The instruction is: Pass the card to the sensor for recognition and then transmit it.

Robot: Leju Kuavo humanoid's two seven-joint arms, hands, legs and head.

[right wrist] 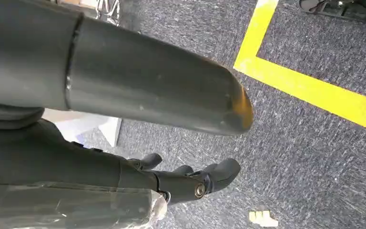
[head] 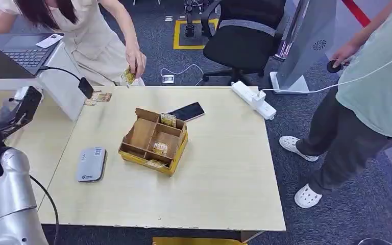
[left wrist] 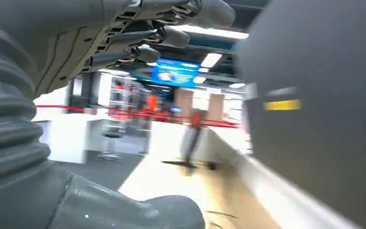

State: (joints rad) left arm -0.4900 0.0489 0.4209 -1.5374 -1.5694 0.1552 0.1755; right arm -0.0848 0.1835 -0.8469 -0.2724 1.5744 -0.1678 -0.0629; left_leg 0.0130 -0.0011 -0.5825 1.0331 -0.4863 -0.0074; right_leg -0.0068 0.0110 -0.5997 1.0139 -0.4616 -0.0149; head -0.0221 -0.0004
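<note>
Wide pale wooden bench (head: 219, 173) across the head view. At centre, a cardboard divided box (head: 154, 141), with yellow cards (head: 160, 147) in its compartments. At 8 o'clock from the box, a grey sensor (head: 91, 164) flat on the bench. At 1 o'clock, touching the box corner, a black phone (head: 186, 112). At 11 o'clock, one card (head: 128, 76) pinched in a person's hand (head: 135, 60) at the far edge. Left hand (left wrist: 171, 33) raised, fingers spread, holding nothing. Right hand (right wrist: 190, 179) hanging over carpet, fingers loosely apart, holding nothing.
</note>
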